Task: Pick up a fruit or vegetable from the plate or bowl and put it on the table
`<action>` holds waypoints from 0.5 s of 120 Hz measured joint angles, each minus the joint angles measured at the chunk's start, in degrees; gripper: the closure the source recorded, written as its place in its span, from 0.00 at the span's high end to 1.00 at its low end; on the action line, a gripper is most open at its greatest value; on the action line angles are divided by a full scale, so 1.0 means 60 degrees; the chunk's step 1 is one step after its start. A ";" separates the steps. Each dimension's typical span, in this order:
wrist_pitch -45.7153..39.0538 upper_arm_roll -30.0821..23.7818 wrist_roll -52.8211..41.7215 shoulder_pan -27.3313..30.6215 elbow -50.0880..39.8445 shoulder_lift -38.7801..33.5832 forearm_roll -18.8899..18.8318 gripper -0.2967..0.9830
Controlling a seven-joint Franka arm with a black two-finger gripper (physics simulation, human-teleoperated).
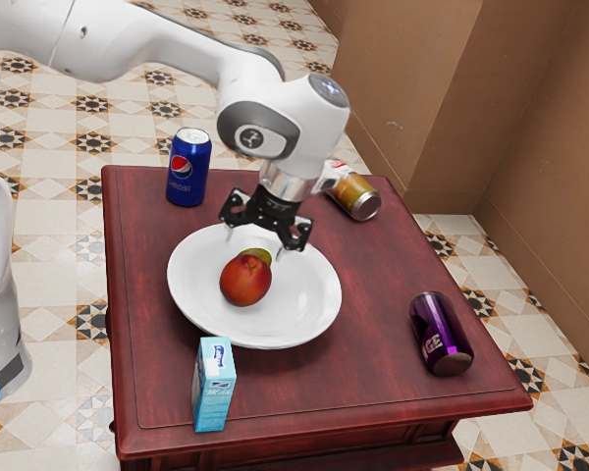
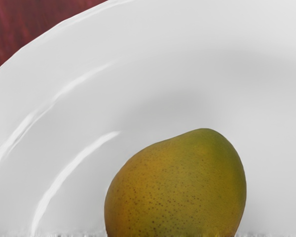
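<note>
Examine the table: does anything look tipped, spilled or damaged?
A gold can and a purple can lie on their sides on the table, odd when the Pepsi can and milk carton stand upright. No spill or damage shows.

The plate (image 1: 299, 309) is smooth and glossy, like glazed ceramic, and the mango (image 2: 180, 190) has smooth, finely speckled skin with a soft sheen. The table (image 1: 363, 383) looks like varnished, faintly streaked wood; the purple can (image 1: 440, 332) and blue can (image 1: 188, 169) are shiny metal.
</note>
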State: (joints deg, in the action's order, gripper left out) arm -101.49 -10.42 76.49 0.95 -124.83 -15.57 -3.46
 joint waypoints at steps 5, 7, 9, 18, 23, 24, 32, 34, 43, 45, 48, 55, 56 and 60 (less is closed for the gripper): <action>0.0010 0.0004 0.0047 0.0001 -0.0032 -0.0021 0.0031 0.77; 0.0014 0.0005 0.0064 0.0001 -0.0039 -0.0026 0.0041 0.77; 0.0017 0.0006 0.0082 0.0001 -0.0044 -0.0026 0.0050 0.77; 0.0027 0.0018 0.0154 0.0001 -0.0109 -0.0023 0.0083 0.77; 0.0028 0.0140 0.0190 0.0005 -0.0145 -0.0016 0.0095 0.77; 0.0028 0.0161 0.0197 0.0008 -0.0150 -0.0013 0.0096 0.77; 0.0016 0.0258 0.0250 0.0017 -0.0162 0.0031 0.0108 0.77; 0.0010 0.0269 0.0263 0.0018 -0.0162 0.0042 0.0110 0.77; -0.0019 0.0297 0.0317 0.0016 -0.0162 0.0083 0.0116 0.77; -0.0026 0.0302 0.0329 0.0017 -0.0162 0.0097 0.0117 0.77; -0.0036 0.0307 0.0346 0.0017 -0.0162 0.0114 0.0118 0.77; -0.0082 0.0313 0.0387 0.0016 -0.0168 0.0211 0.0120 0.77; -0.0090 0.0313 0.0393 0.0016 -0.0169 0.0231 0.0120 0.77; -0.0124 0.0314 0.0414 0.0016 -0.0172 0.0309 0.0121 0.77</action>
State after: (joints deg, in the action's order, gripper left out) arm -102.24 -8.53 78.98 1.05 -125.86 -13.71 -2.74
